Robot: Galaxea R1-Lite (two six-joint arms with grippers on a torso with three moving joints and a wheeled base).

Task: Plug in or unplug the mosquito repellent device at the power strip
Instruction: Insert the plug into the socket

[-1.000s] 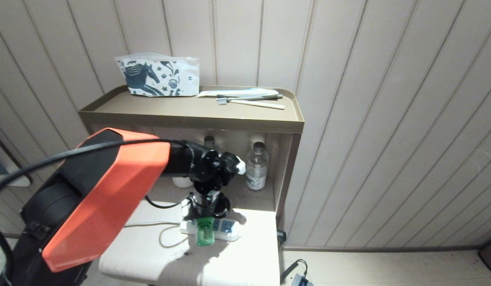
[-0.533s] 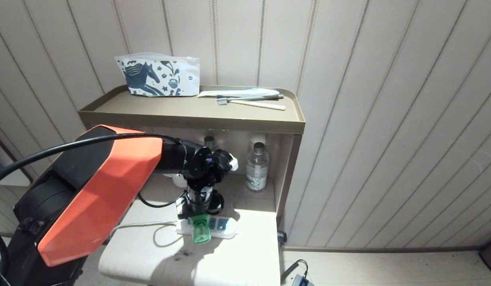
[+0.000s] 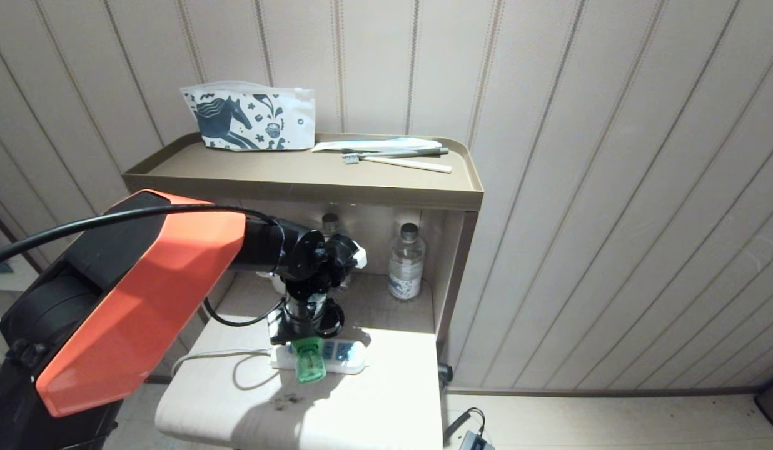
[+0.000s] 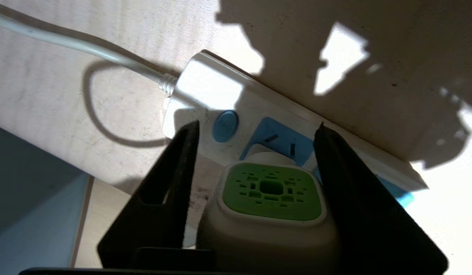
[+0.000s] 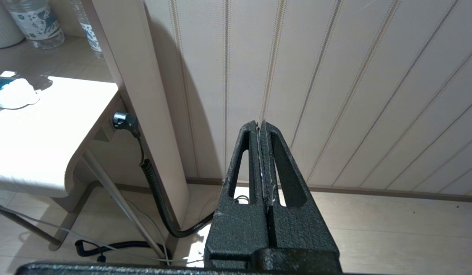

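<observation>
Behind the low white table (image 3: 374, 400), the brown shelf unit (image 3: 299, 181) has two clear water bottles (image 3: 405, 261) in its alcove and a horse-print pouch (image 3: 249, 119) and toothbrushes (image 3: 396, 157) on top, against a ribbed beige wall. The mosquito repellent device (image 3: 310, 361) sits plugged into the power strip (image 3: 346, 357), whose cord (image 3: 217, 357) loops off toward nine o'clock. The left gripper (image 4: 255, 133) straddles the device with fingers (image 4: 182, 160) spread clear; the right gripper (image 5: 261, 128) is held clenched beside the table.

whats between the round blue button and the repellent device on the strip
In the left wrist view, only a blue socket face lies between the button and the mosquito repellent device on the power strip.
</observation>
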